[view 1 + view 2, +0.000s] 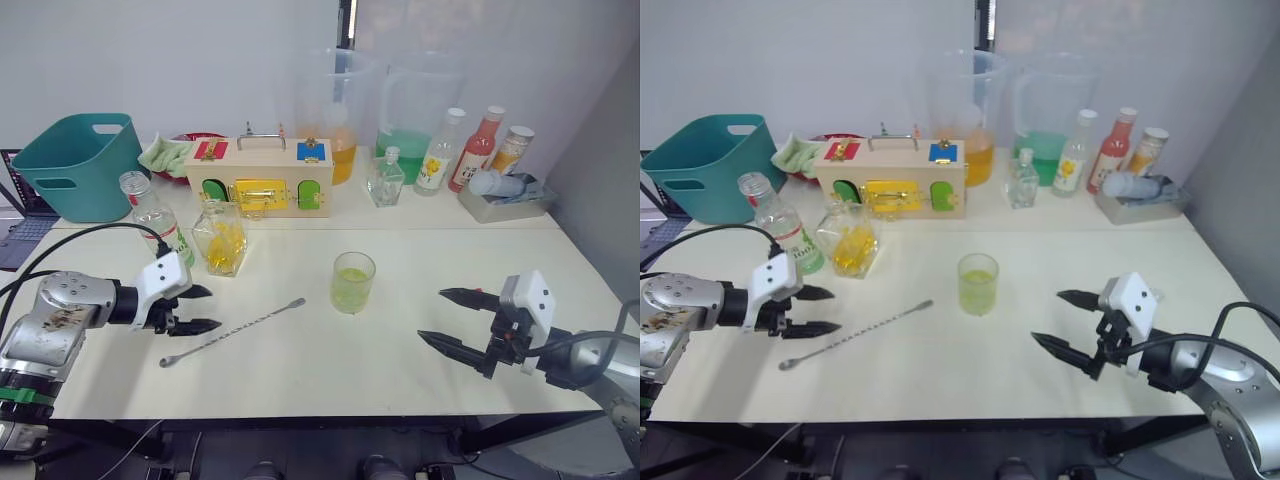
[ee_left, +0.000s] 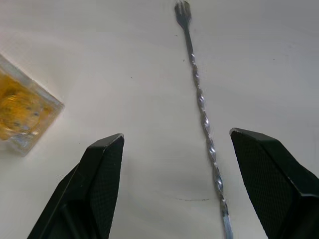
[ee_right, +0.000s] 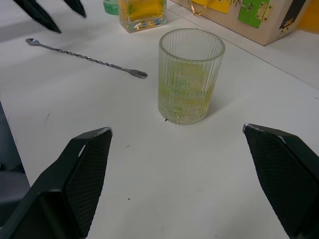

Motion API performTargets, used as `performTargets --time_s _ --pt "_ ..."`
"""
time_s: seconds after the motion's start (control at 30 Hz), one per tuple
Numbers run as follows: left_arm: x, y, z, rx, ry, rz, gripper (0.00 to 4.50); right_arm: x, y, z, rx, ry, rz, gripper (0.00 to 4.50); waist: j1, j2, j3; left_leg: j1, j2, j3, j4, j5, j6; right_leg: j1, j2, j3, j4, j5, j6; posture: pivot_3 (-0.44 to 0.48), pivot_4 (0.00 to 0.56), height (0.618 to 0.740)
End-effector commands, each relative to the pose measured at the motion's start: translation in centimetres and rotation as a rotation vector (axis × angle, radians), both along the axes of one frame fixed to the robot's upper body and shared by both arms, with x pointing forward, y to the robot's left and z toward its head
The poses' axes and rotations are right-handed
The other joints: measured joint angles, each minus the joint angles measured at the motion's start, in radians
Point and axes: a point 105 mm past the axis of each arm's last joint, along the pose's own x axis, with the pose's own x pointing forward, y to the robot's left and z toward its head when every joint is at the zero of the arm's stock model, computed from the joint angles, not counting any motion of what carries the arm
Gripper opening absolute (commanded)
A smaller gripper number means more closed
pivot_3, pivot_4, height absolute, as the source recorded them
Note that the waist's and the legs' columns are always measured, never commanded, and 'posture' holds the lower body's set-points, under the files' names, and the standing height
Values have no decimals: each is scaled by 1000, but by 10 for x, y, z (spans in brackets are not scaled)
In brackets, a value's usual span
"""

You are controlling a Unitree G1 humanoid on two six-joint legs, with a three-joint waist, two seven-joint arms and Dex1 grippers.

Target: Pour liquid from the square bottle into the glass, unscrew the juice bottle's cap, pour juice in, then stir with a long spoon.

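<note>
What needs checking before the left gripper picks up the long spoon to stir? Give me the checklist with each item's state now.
1. Left gripper open: ok, fingers spread and nothing between them.
2. Long spoon free to lift: ok, it lies flat on the table, touching nothing else.
3. Spoon lined up between the left fingers: not ok, in the left wrist view its shaft runs close to one finger, off centre.
4. Glass ready to stir: ok, upright with yellow-green drink in it.
5. Right gripper out of the way: ok, open, off to the glass's right.
6. Square bottle clear of the pickup: ok, standing behind the spoon, apart from it.
</note>
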Motion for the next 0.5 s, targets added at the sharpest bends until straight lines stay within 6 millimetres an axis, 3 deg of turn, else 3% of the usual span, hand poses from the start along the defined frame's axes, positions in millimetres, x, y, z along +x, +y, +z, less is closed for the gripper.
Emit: performTargets --time_s 0.03,0.33,0.5 --pt "3 4 4 77 15 -6 3623 -6 5 1 7 -15 9 4500 1 0 0 -1 0 0 0 0 0 -1 0 0 1 0 0 0 150 740" --pt "8 2 -15 186 55 30 3623 -10 6 -7 5 6 -12 4500 3 0 0 -3 0 0 1 0 0 -3 0 0 3 0 0 0 150 740" --pt "-6 -6 -33 223 112 -6 2372 -11 5 -7 5 14 -5 4500 4 2 -1 -1 0 0 1 0 0 -1 0 0 3 0 0 0 150 740"
